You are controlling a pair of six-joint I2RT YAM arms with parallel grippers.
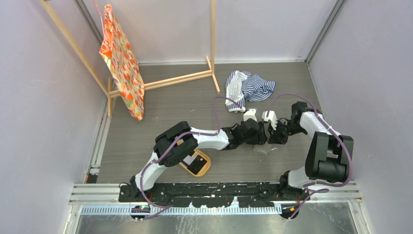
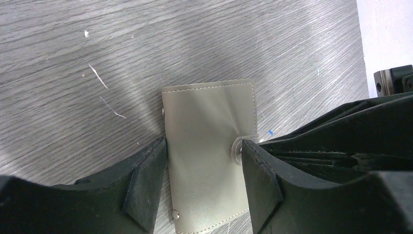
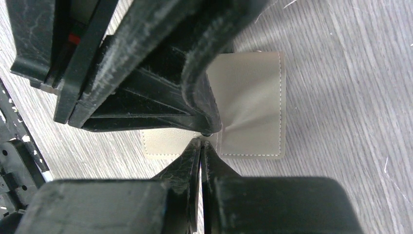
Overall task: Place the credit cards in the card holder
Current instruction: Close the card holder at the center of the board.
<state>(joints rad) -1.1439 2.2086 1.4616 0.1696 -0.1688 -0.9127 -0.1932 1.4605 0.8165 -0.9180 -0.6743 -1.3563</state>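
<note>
Flat grey-brown stitched card holder point(image 2: 207, 141) lies on the grey wood-grain table point(image 2: 73, 73).
Left gripper point(image 2: 203, 148) straddles it, jaws apart; right gripper point(image 3: 200, 145) is closed at its edge. It looks light, floppy and slick, so pinch a side.

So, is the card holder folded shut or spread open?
Folded shut, it seems: the card holder shows only its stitched grey outside, snap tab over one edge.

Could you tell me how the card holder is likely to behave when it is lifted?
The card holder probably flexes rather than staying stiff: its stitched cover shows a soft crease. Lying thin and flat on the table, it is likely light, with low edges that may be hard to catch.
</note>
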